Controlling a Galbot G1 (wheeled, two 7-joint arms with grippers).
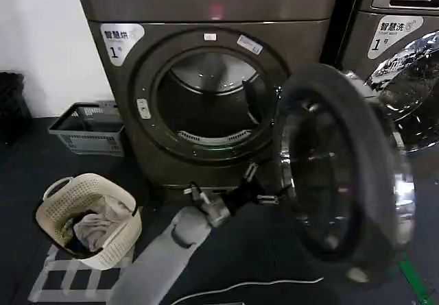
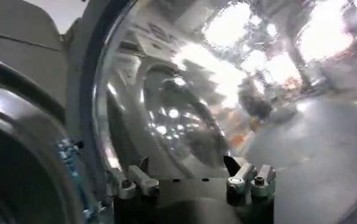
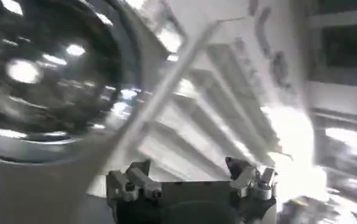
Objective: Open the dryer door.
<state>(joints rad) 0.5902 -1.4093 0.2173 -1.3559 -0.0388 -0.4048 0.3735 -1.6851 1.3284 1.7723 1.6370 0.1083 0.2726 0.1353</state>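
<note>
The dark grey dryer (image 1: pixel 206 17) stands straight ahead with its drum opening (image 1: pixel 209 103) uncovered. Its round door (image 1: pixel 343 175) hangs swung out to the right, inner glass bowl facing left. My left arm reaches up from the bottom centre, and the left gripper (image 1: pixel 260 197) is low beside the door's hinge-side rim. In the left wrist view this gripper (image 2: pixel 187 164) is open with nothing between its fingers, close to the door's glass bowl (image 2: pixel 184 91). My right gripper (image 3: pixel 187 163) is open and holds nothing, near a shiny rounded surface (image 3: pixel 44 73).
A cream laundry basket (image 1: pixel 51 202) with clothes sits on the floor at the left. A grey crate (image 1: pixel 89 127) stands against the wall behind it. A second machine (image 1: pixel 398 38) with a chrome door (image 1: pixel 411 86) stands at the right. White markings (image 1: pixel 62 277) lie on the dark floor.
</note>
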